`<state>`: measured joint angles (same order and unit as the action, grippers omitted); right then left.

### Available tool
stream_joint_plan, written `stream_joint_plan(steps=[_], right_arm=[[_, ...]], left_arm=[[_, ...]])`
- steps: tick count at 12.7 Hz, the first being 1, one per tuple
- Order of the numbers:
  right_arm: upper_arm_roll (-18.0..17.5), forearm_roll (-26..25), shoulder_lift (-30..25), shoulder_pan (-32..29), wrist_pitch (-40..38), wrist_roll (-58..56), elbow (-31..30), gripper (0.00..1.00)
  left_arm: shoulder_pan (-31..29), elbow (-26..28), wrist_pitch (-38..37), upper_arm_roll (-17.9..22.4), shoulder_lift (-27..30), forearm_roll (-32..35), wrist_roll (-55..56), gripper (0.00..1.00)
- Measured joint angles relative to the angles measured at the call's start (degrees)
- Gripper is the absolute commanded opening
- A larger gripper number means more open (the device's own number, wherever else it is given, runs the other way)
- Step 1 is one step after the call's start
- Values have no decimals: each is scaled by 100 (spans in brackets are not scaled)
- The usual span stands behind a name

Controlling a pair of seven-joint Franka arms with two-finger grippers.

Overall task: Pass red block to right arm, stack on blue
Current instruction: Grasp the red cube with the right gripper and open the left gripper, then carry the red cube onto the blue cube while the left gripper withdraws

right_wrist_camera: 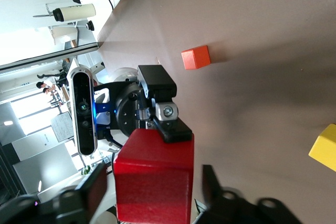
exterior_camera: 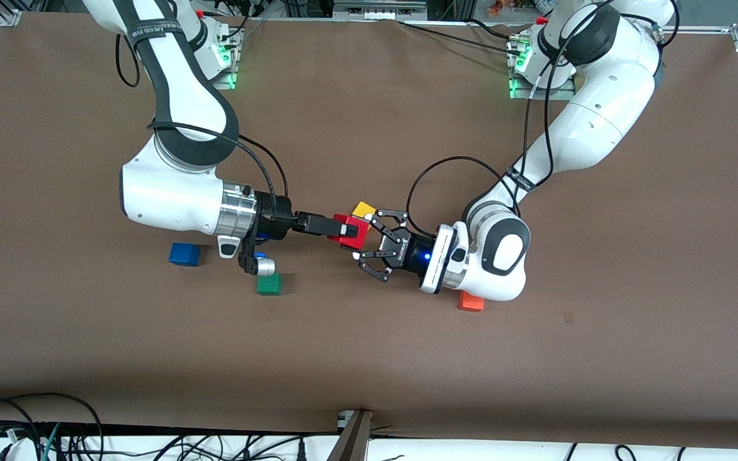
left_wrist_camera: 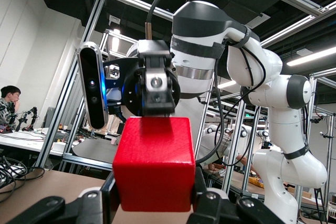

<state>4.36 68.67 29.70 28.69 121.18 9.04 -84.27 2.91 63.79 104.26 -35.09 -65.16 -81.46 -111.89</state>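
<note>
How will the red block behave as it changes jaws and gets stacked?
The red block looks stiff: its edges are straight where the left gripper clamps it in the air, facing the right gripper. It is probably light, being small. Its flat faces should sit steady and not roll, though smooth sides might slip.

Five cubes are counted: one red block point(exterior_camera: 351, 232), one blue cube point(exterior_camera: 184, 254), one green cube point(exterior_camera: 270, 283), one yellow cube point(exterior_camera: 363, 209) and one orange cube point(exterior_camera: 470, 301). Two arms are seen over one tabletop point(exterior_camera: 369, 358).
</note>
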Motion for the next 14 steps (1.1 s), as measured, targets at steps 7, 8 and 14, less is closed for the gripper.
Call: stream_joint_plan(steps=[7,8,14], right_arm=[[10,-60,0,90,246,61,-30,8],[9,-59,2,101,252,61,-31,7],[222,-1051,-20,63,149,55,-26,4]], left_arm=[[-26,37,29,26,1,-128,-120,100],[-17,108,59,25,0,-358,-230,100],[-353,225,-135,81,-1,-412,-370,100]])
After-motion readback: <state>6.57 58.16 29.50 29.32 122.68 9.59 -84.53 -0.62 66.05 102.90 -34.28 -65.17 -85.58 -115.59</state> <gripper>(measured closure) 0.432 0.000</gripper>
